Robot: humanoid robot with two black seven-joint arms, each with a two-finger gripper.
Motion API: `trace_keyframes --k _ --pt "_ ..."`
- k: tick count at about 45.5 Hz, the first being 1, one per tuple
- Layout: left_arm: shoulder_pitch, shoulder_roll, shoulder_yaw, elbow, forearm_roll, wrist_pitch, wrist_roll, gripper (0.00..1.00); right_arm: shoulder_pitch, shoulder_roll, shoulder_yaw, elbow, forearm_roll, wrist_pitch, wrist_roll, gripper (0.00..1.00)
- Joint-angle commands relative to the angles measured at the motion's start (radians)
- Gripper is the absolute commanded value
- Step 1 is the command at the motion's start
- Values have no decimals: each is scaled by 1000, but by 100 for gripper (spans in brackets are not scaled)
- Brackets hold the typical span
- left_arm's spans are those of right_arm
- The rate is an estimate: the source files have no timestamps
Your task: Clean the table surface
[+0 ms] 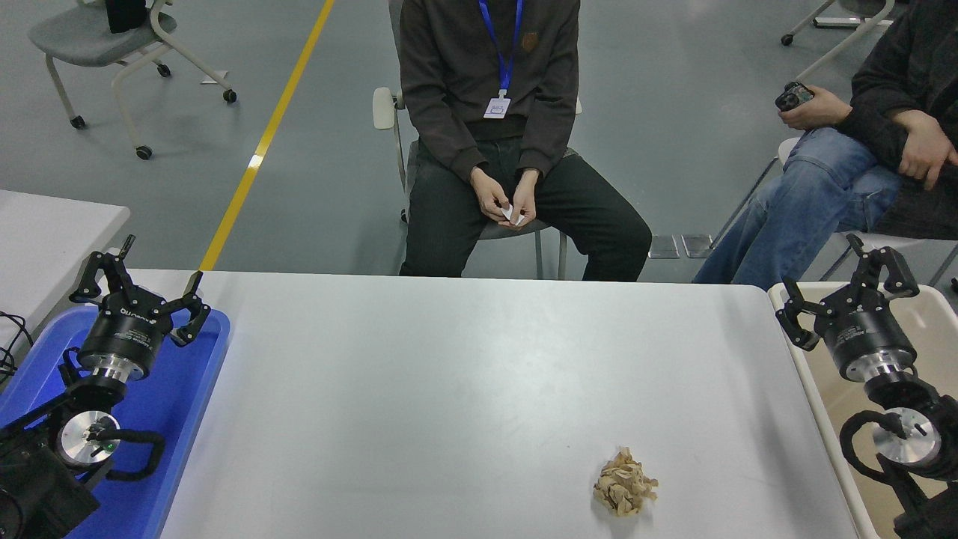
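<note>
One crumpled brown paper wad (625, 492) litters the table surface (449, 389), left of and nearer than the right gripper (846, 284); that gripper hangs spread and empty over the beige bin (935, 329), probably the wad's destination. Left gripper (142, 277), also spread, sits parked over its blue tray (179, 389).

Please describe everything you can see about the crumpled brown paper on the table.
The crumpled brown paper is a small tan wad, creased and folded like thin paper. It lies loose on the table surface, near its front right part, casting a small shadow. Nothing else touches it; the right gripper is off to its right, over the beige bin.
</note>
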Motion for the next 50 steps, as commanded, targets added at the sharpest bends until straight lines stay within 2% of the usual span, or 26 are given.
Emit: trace_keyframes --k 1,26,50 --pt "0 0 0 1 0 0 0 100 29 55 -36 -28 -3 -1 46 100" --pt "0 0 0 1 0 0 1 100 53 59 -74 -47 2 -4 54 100" --pt "0 0 0 1 0 0 0 100 98 -71 -200 -51 4 -12 55 99"
